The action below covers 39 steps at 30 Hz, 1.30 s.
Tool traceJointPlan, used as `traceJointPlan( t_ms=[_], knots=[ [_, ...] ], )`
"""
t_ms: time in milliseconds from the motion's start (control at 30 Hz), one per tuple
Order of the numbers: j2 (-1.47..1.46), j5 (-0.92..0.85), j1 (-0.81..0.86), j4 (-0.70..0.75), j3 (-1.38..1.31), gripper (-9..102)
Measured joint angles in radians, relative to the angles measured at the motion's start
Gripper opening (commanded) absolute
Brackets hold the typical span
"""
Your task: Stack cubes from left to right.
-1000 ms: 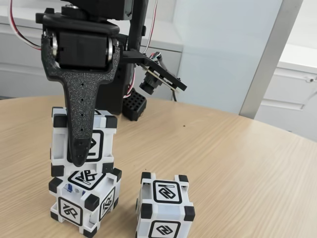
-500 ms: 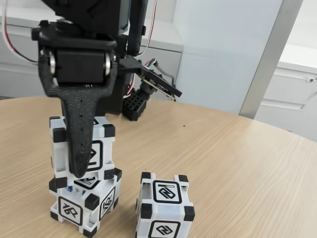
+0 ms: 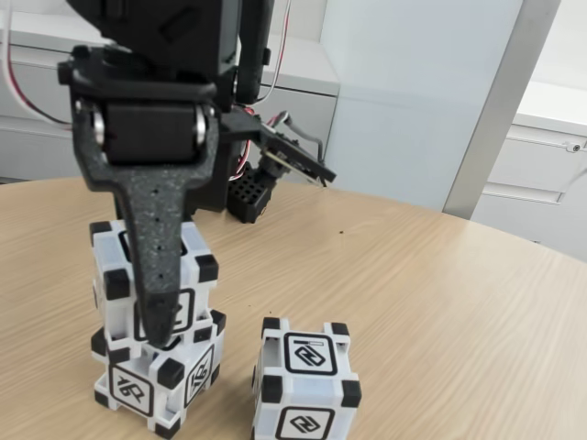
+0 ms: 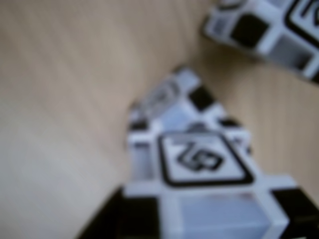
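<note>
Black hand point(image 3: 161, 332) pinching the upper cube point(image 3: 151, 280), seated on the lower cube point(image 3: 151, 378), third cube point(image 3: 304, 380) beside.

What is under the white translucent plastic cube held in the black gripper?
Another white translucent plastic cube sits directly beneath the held cube, resting on the wooden table. The gripper finger covers part of their contact.

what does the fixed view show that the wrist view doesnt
Fixed view alone: the gripper with its jaws closed on the upper cube, the arm above, white cabinets behind. Wrist view alone: a blurred close-up of the upper cube's glyph face. Both share the lower cube, the lone cube and the wooden table.
</note>
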Motion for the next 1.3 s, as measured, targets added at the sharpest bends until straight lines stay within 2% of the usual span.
traceJointPlan(
  t_ms=[333, 567, 700, 1000, 1300],
  knots=[
    [0.095, 0.023, -0.003, 0.023, 0.0, 34],
    [0.325, -0.051, -0.006, 0.195, 0.0, 34],
    [0.4, -0.049, -0.103, 0.229, 0.0, 33],
    [0.405, 0.074, -0.31, 0.239, 0.0, 34],
    [0.391, 0.321, -0.388, -0.025, 0.014, 33]
  ],
)
